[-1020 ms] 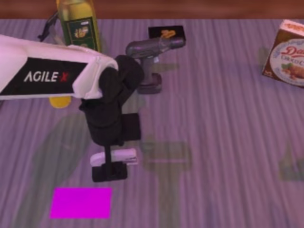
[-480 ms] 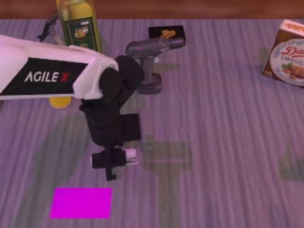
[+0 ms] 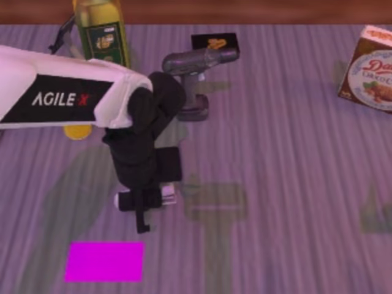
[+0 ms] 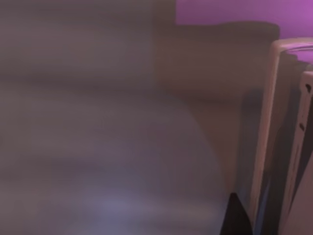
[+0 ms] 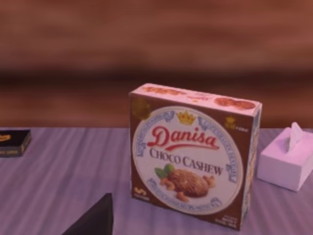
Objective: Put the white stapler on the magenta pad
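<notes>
My left gripper (image 3: 142, 201) is shut across the middle of the white stapler (image 3: 168, 195), whose pale ends stick out on either side of the black fingers. The stapler lies crosswise, left of the table's middle. The magenta pad (image 3: 104, 261) lies flat near the front edge, a short way in front of and to the left of the gripper. In the left wrist view the stapler (image 4: 274, 122) fills the edge of the picture, with the pad (image 4: 234, 12) beyond it. My right arm is parked outside the top view.
A grey drill (image 3: 193, 67) and a small black box (image 3: 214, 41) lie behind the gripper. A yellow oil bottle (image 3: 101, 30) stands at the back left. A Danisa cookie box (image 3: 370, 67) stands at the back right, with a white tissue box (image 5: 286, 159) beside it.
The left gripper's fingers stood apart around the stapler, then closed on it. The stapler has since shifted slightly towards the back, held in the gripper.
</notes>
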Available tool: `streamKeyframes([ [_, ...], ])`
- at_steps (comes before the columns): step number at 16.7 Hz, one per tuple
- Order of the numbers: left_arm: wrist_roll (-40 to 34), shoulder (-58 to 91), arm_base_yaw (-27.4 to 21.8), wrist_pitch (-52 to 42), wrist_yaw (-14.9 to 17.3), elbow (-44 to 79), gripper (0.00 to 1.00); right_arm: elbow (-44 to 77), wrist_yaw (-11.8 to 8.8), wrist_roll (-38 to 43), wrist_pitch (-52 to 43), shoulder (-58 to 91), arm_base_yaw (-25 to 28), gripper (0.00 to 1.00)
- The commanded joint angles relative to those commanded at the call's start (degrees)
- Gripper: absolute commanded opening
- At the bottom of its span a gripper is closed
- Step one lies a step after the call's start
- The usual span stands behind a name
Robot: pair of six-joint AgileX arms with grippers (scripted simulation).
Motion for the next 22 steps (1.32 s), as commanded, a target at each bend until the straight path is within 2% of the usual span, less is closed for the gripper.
streamKeyframes([
  [6, 0.04, -0.29, 0.11, -0.95, -0.01, 0.84, 0.00, 0.00, 0.00, 0.00, 0.00, 0.00, 0.00, 1.00],
  [15, -0.16, -7.03, 0.91, -20.54, -0.06, 13.28, 0.00, 0.00, 0.00, 0.00, 0.00, 0.00, 0.00, 1.00],
  [22, 0.30, -9.46, 0.95, -20.31, -0.15, 11.29, 0.00, 0.00, 0.00, 0.00, 0.00, 0.00, 0.00, 1.00],
])
